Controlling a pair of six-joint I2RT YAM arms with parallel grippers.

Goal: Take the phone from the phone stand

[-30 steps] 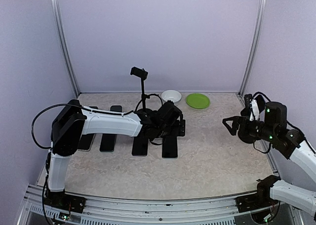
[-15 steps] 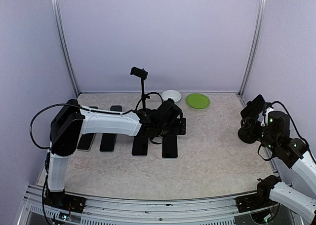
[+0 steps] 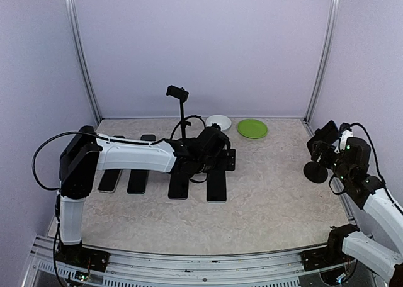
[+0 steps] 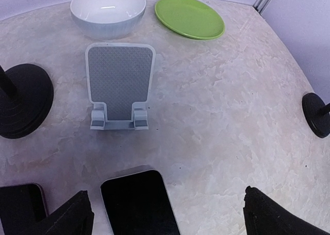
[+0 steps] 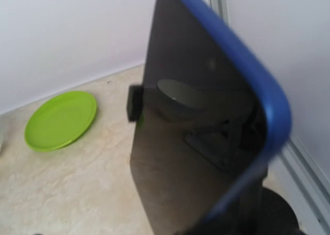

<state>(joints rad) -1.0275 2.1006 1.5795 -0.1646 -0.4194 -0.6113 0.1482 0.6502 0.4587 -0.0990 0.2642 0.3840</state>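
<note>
Your left gripper (image 4: 165,204) has its fingers (image 4: 67,218) spread wide and grips nothing. A black phone (image 4: 138,203) lies flat on the table (image 4: 232,121) between them, and an empty grey stand (image 4: 119,83) sits beyond. You cannot tell how the right gripper (image 3: 326,150) is set, because its fingers are out of sight. The blue-cased phone (image 5: 196,142) stands upright close in front of it, a black clip (image 5: 135,103) on its edge, above the stand's round base (image 5: 278,214) by the right wall.

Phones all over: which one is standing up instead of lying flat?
The blue-edged phone at the far right, propped up on its round-based stand; the others lie flat.
</note>
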